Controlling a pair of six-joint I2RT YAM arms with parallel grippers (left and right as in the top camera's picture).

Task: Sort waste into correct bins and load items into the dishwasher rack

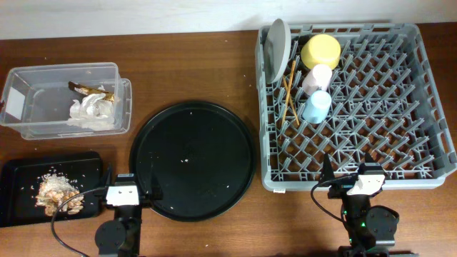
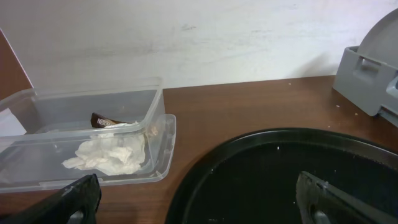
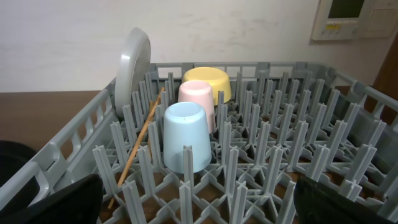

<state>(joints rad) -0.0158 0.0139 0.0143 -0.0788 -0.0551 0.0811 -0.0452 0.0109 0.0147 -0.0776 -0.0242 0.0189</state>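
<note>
Dishwasher rack [image 1: 300,184], a large square grey plastic crate with a lattice of upright pegs, fills the right side of the brown wooden table [image 1: 200,64]. At its far left corner a round pale grey plate [image 1: 277,50] stands on edge against the wall. Just right of it a small yellow bowl [image 1: 320,51], a small pink cup [image 1: 318,77] and a light blue cup [image 1: 315,106] sit mouth-down, close together, in a line running towards the near side. A pair of thin wooden chopsticks [image 1: 289,93] leans among the pegs between plate and cups. On the far left of the table a clear rectangular plastic box [image 1: 64,68] holds a crumpled white paper tissue [image 1: 93,108], a brown-gold wrapper [image 1: 91,91] just behind. At the near left corner a shallow black rectangular tray [image 1: 21,168] carries a small heap of beige-brown food scraps [image 1: 56,191]. A large round black tray [image 1: 193,160] lies in the middle, flecked with pale crumbs. The left gripper [image 1: 127,182] hangs at the round tray's near left edge, fingers spread wide, holding nothing. The right gripper [image 1: 350,165] hovers at the rack's near wall, fingers likewise wide apart and empty.
</note>
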